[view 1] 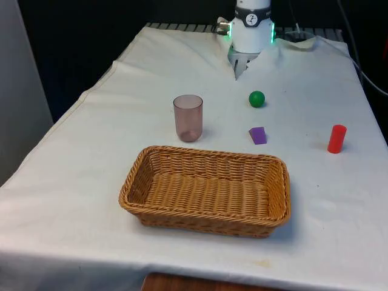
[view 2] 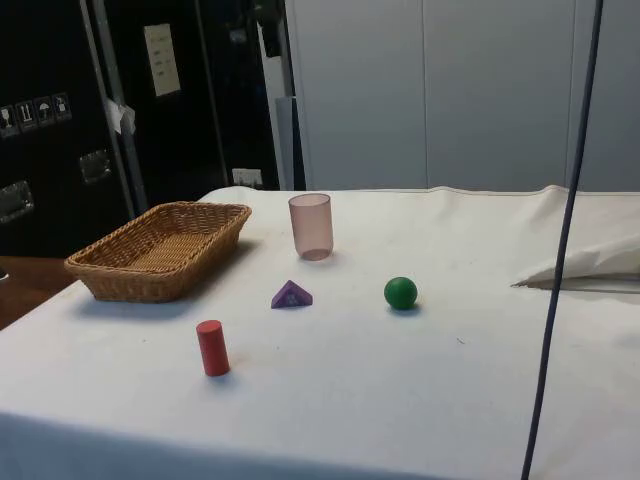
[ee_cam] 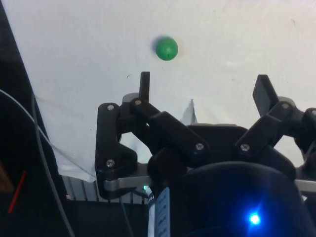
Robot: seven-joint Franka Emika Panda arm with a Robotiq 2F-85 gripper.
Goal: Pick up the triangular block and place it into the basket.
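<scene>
Nothing grasped yet: gripper [ee_cam: 205, 91] hangs wide open above the far tabletop [view 1: 91, 182]. Purple triangular block [view 1: 257, 135] lies just beyond the wicker basket [view 1: 206, 219]. Next: reach forward, descend over the block.

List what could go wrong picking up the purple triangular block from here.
The green ball lies between the open gripper and the triangular block; a low approach may send it rolling. The block's sloped faces could slip from the fingers. The block sits close to the basket rim, so a finger might catch it.
</scene>
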